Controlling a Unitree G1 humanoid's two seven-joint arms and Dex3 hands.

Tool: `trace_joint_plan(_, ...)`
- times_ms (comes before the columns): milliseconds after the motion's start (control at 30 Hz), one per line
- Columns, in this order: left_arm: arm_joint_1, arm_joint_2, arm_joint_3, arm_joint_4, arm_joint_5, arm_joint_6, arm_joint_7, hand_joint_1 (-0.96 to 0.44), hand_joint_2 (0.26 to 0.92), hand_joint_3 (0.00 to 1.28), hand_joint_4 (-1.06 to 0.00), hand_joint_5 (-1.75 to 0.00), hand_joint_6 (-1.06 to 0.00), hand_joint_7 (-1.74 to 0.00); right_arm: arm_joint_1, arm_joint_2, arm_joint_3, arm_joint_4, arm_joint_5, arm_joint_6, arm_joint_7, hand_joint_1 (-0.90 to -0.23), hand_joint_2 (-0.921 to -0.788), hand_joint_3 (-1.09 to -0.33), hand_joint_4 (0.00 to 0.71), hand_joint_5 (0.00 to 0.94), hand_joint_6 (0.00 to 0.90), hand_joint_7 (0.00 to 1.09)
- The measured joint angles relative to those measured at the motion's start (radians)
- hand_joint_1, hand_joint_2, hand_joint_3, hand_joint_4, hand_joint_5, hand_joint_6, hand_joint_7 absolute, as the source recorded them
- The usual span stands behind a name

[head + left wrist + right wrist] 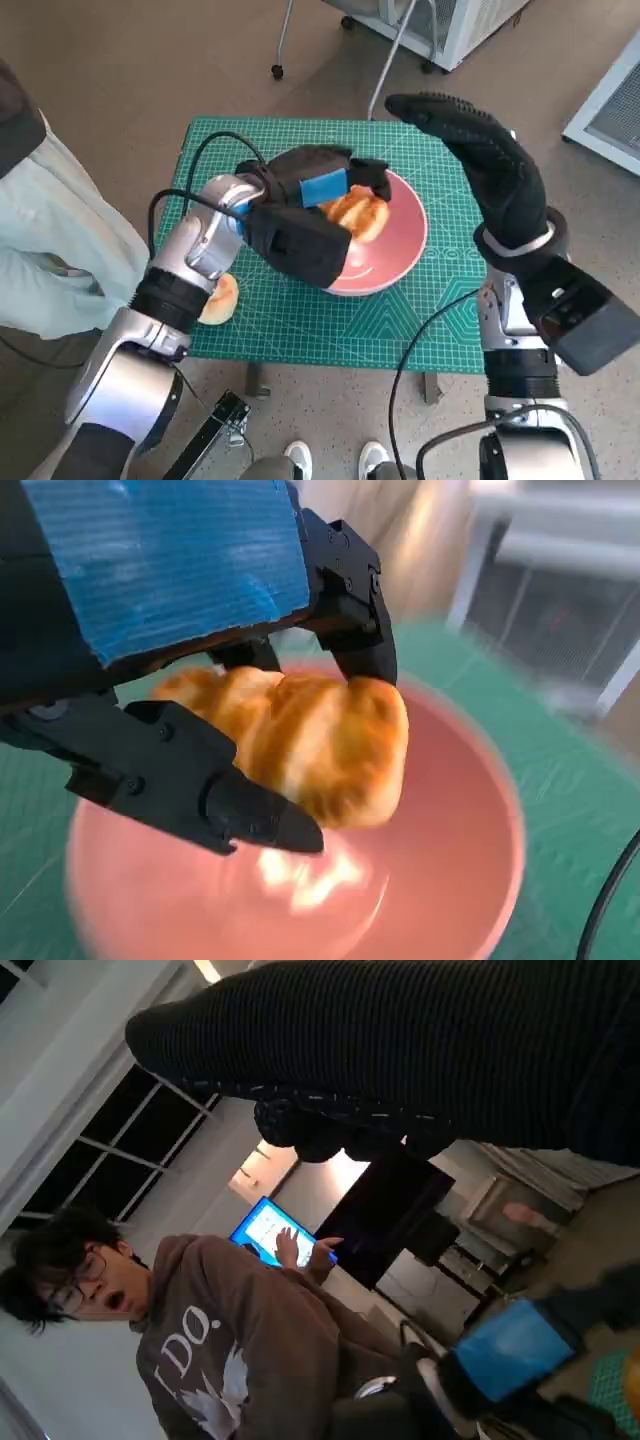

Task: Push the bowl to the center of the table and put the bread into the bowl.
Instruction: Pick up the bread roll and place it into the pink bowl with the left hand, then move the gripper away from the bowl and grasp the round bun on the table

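A pink bowl (400, 250) stands near the middle of the green mat. My left hand (320, 190) hangs over it and grips a golden bread roll (358, 213) just above the bowl's inside. In the left wrist view the black fingers (240, 810) clamp the roll (320, 745) over the bowl (450, 880). My right hand (480, 150), in its black glove, is raised at the bowl's right side with fingers stretched out and holds nothing. A second roll (220, 298) lies on the mat's near left edge.
The green cutting mat (300, 325) covers the small table. A person in pale clothes (50, 250) sits close on the left. A white cabinet (440, 25) and chair legs stand beyond the table. In the right wrist view a person in a brown hoodie (230, 1350) is in sight.
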Motion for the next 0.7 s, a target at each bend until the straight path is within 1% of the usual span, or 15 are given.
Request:
trace_joint_plan(100, 0.002, 0.011, 0.005, -0.056, -0.003, 0.046, -0.043, -0.09, 0.789, 0.07, -0.12, -0.03, -0.15, -0.49, 0.0, 0.001, 0.0, -0.002, 0.0, 0.001, 0.0, -0.707, -0.921, -0.815, 0.238, 0.019, -0.001, 0.76)
trace_joint_plan(133, 0.004, 0.016, 0.011, -0.081, -0.006, 0.059, -0.05, -0.1, 0.789, 0.07, -0.13, -0.03, -0.18, -0.49, 0.0, 0.001, 0.0, -0.002, 0.0, 0.001, 0.0, -0.707, -0.921, -0.815, 0.238, 0.02, -0.001, 0.76)
trace_joint_plan(333, 0.021, 0.046, 0.07, -0.201, -0.051, 0.093, -0.052, -0.14, 0.792, 0.06, -0.23, -0.06, -0.26, -0.52, 0.0, 0.002, 0.0, -0.002, 0.0, 0.001, 0.0, -0.704, -0.921, -0.814, 0.238, 0.021, -0.001, 0.76)
trace_joint_plan(533, 0.044, 0.102, 0.151, -0.336, -0.119, 0.128, -0.073, -0.15, 0.799, 0.05, -0.31, -0.08, -0.28, -0.54, 0.001, 0.004, -0.001, -0.001, 0.0, -0.003, 0.0, -0.703, -0.921, -0.812, 0.238, 0.023, -0.001, 0.76)
trace_joint_plan(700, 0.102, 0.176, 0.233, -0.523, -0.162, 0.186, -0.097, -0.14, 0.818, 0.02, -0.38, -0.04, -0.34, -0.43, 0.001, 0.004, -0.002, -0.001, 0.001, -0.006, 0.0, -0.702, -0.921, -0.81, 0.237, 0.024, -0.001, 0.77)
